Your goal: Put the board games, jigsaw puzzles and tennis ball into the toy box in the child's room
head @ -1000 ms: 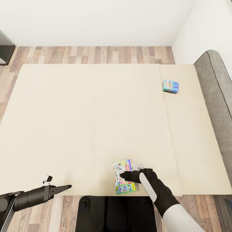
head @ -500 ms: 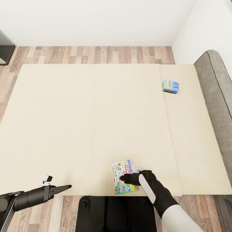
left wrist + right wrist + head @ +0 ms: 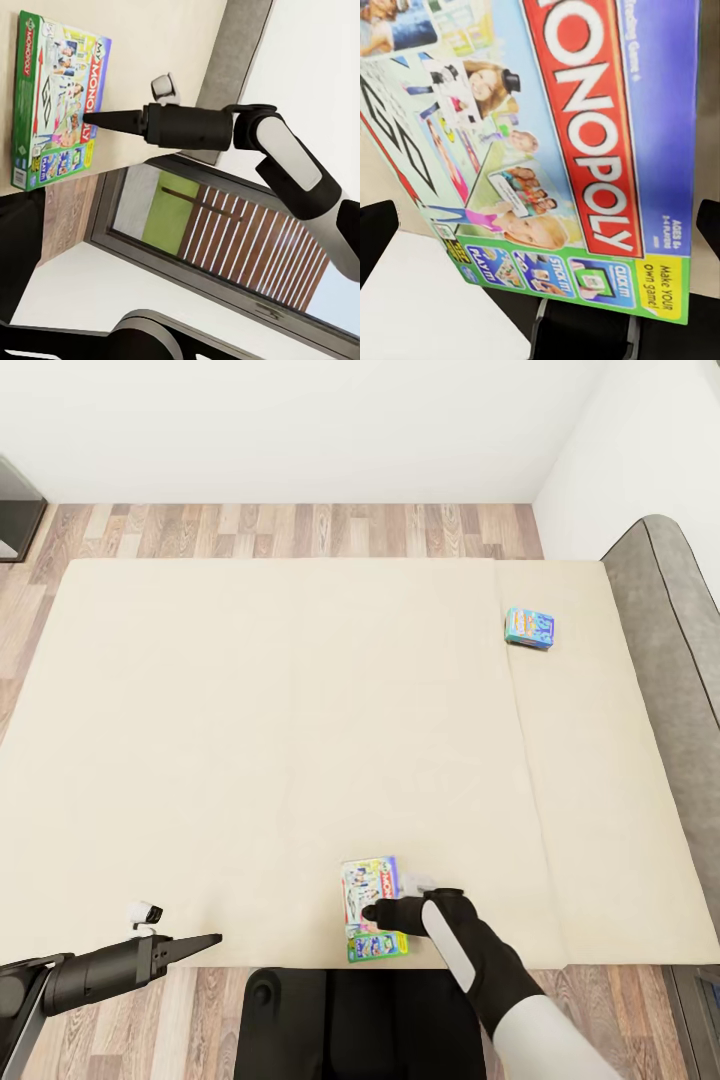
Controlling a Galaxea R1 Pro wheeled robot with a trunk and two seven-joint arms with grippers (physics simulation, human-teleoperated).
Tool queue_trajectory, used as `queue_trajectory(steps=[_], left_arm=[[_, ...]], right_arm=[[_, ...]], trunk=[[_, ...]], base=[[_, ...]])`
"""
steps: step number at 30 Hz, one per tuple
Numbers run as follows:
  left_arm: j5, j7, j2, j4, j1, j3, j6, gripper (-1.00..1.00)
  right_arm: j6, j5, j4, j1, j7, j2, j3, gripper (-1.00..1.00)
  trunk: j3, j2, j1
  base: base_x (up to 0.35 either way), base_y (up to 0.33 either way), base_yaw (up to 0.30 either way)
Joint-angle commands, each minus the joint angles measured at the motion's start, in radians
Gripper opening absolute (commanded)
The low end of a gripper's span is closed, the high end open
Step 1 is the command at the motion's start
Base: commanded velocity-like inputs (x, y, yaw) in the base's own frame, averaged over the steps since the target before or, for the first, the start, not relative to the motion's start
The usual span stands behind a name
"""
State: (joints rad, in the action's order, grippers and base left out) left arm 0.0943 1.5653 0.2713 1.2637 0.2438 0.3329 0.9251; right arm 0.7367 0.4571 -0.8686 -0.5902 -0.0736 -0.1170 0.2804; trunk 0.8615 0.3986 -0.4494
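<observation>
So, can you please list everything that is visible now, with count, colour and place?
Bed: one, beige mattress, grey headboard at right.
Monopoly box: one, white-and-green, near edge of the bed, under the right gripper.
Blue box: one, far right of the bed, near the headboard.
Floor: wood planks, beyond the bed.
Wall: white, behind.
Left gripper: black, at the near edge, apart from both boxes.
Right gripper: black, over the Monopoly box.

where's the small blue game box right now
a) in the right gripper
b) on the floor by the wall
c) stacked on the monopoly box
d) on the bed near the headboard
d: the blue box lies flat on the bed beside the grey headboard, far from the right gripper at the Monopoly box.
</observation>
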Motion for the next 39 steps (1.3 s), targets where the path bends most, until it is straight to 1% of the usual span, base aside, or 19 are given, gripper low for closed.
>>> queue_trajectory(steps=[1,6,15,24,26,33,39], left_arm=[[-0.001,0.005,0.000,0.000,0.000,0.000,0.011,1.00],[-0.001,0.005,0.000,0.000,0.000,0.000,0.011,1.00],[-0.001,0.005,0.000,0.000,0.000,0.000,0.011,1.00],[-0.001,0.005,0.000,0.000,0.000,0.000,0.011,1.00],[-0.001,0.005,0.000,0.000,0.000,0.000,0.011,1.00],[-0.001,0.005,0.000,0.000,0.000,0.000,0.011,1.00],[0.000,0.005,0.000,0.000,0.000,0.000,0.011,1.00]], right_arm=[[0.003,0.008,-0.001,0.000,-0.008,-0.002,0.002,1.00],[0.002,0.006,-0.001,0.000,-0.007,-0.009,0.003,1.00],[0.001,0.006,0.000,0.000,-0.008,-0.008,0.003,1.00],[-0.006,0.006,0.001,0.000,-0.008,-0.013,0.002,1.00],[-0.024,0.007,0.001,0.000,-0.007,-0.021,0.002,1.00],[-0.032,0.008,0.013,-0.002,-0.006,-0.036,0.002,1.00],[-0.036,0.008,0.047,-0.022,-0.006,-0.046,0.002,1.00]], trunk=[[0.001,0.002,-0.001],[0.001,0.002,-0.001],[0.001,0.002,-0.001],[0.001,0.002,-0.001],[0.001,0.002,-0.001],[0.001,0.002,-0.001],[0.001,0.002,-0.001]], base=[[0.000,0.000,0.000],[0.000,0.000,0.000],[0.000,0.000,0.000],[0.000,0.000,0.000],[0.000,0.000,0.000],[0.000,0.000,0.000],[0.000,0.000,0.000]])
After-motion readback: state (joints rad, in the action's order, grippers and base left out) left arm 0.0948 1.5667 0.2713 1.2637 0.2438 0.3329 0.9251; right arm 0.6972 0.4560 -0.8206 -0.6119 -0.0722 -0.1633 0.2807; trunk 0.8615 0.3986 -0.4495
